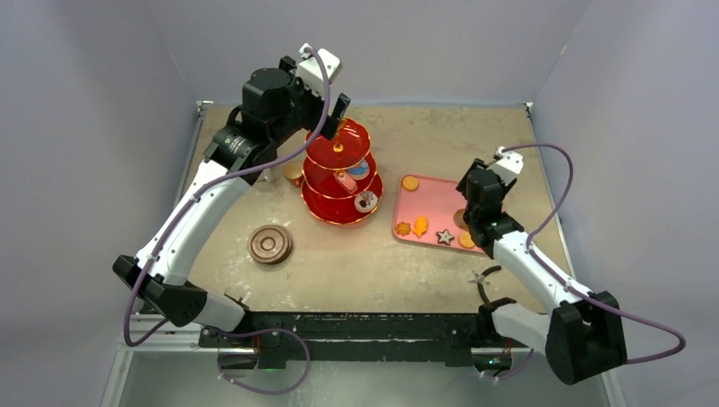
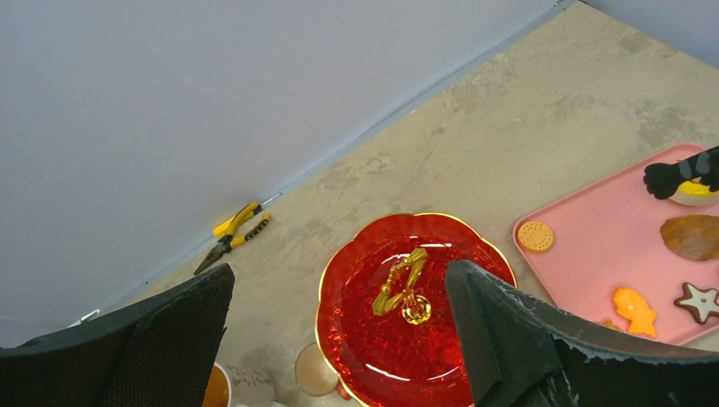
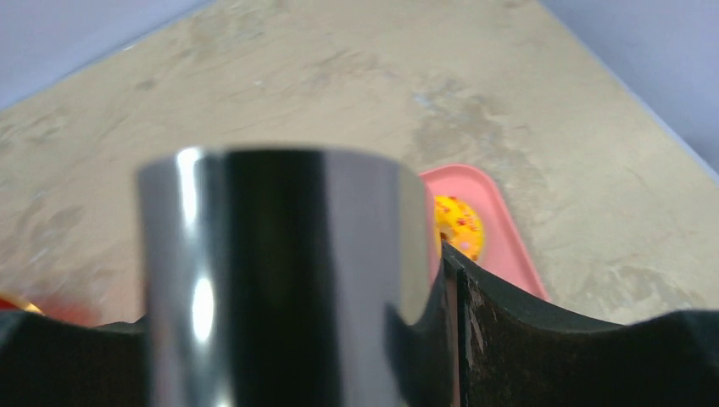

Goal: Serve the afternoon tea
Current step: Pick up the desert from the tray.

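On the left of the counter (image 1: 356,263), a stack of brown saucers (image 1: 270,244) lies by itself, well apart from either arm. Behind it and to the right stands the red three-tier stand (image 1: 315,208), with a few pastries on its tiers. The left end effector (image 1: 337,117) hangs directly over its top, jaws spread wide and holding nothing. In the left wrist view the gold handle (image 2: 405,287) sits below and between the two fingers, somewhat closer to the right one. Its long axis runs on a diagonal across the gap rather than square to it. By my reading, a grasp here calls for a straight descent, perhaps with a small wrist turn so the jaws close across the handle. The left arm is plainly the nearer one.

Further right, the pink tray (image 1: 437,199) holds biscuits. The right end effector (image 1: 481,212) hovers over it, well apart from the stand, and is opening its jaws; its wrist view shows a shiny metal piece (image 3: 280,271), too blurred to name.
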### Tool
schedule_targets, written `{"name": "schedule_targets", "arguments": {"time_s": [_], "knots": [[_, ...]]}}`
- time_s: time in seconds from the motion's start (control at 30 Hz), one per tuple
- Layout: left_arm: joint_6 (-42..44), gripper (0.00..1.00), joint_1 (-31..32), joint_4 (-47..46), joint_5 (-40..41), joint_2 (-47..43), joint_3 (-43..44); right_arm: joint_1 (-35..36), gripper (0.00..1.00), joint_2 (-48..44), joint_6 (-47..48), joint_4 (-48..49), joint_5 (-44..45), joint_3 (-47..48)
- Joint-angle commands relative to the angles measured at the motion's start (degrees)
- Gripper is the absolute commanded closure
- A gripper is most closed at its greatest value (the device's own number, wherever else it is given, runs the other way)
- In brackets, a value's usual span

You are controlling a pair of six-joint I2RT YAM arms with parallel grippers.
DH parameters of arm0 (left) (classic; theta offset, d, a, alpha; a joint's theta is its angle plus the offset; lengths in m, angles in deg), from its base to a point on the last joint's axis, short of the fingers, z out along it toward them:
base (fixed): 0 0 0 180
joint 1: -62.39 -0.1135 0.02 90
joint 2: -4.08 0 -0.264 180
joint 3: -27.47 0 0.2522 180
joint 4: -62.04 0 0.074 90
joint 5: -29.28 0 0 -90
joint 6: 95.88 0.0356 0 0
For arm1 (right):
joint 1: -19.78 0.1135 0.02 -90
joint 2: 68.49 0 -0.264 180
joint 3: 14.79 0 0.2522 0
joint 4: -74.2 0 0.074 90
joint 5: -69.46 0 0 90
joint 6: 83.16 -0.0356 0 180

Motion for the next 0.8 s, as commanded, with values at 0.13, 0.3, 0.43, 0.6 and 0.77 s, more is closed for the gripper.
{"name": "schedule_targets", "arguments": {"time_s": [0.13, 0.3, 0.43, 0.6, 0.77], "knots": [[-0.99, 0.04, -0.46, -0.75, -1.39, 0.49, 2.07, -5.62, 0.39, 1.83, -3.97, 0.15, 5.41, 0.46], [-0.77, 0.04, -0.46, -0.75, -1.41, 0.58, 1.74, -6.69, 0.37, 1.84, -4.93, -0.43, 6.2, -0.05], [-0.78, 0.04, -0.53, -0.8, -1.4, 0.56, 1.92, -7.17, 0.34, 3.08, -5.27, -0.11, 5.52, -0.5], [-0.81, 0.04, -0.52, -0.61, -1.42, 0.48, 2.18, -7.71, 0.32, 5.07, -6.0, -0.01, 5.28, -0.57], [-0.64, 0.04, -0.5, -0.58, -1.22, 0.26, 2.2, -8.41, 0.32, 7.81, -6.5, 0.67, 4.02, -0.24]]}}
